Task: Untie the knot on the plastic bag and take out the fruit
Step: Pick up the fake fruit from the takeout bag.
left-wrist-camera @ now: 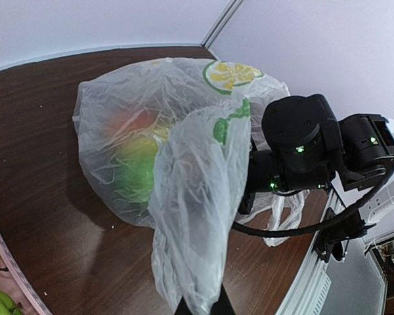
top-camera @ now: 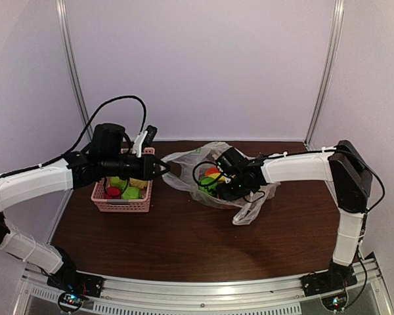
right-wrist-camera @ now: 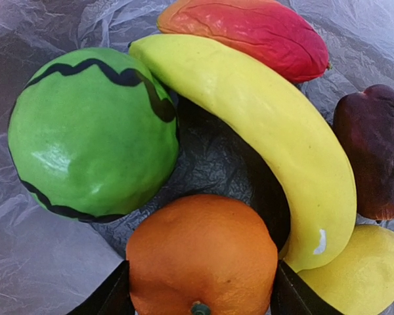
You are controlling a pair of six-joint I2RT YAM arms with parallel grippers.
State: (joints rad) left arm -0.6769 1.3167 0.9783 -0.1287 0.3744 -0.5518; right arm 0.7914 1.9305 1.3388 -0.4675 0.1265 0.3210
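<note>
No legible text or numbers, plastic bag (left-wrist-camera: 105, 98) carries only yellow-and-green printed marks (left-wrist-camera: 231, 73)

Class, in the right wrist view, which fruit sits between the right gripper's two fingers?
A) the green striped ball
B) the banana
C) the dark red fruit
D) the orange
D: the orange sits between the dark fingers of the right gripper at the bottom edge.

Fixed high behind the rig, the top camera looks down across the dark brown surface (top-camera: 184, 243). The left wrist camera faces the clear crinkly plastic bag (left-wrist-camera: 118, 131) from nearby; the right peers close-up inside at its brightly coloured fruit (right-wrist-camera: 262, 118). All share the bag.
</note>
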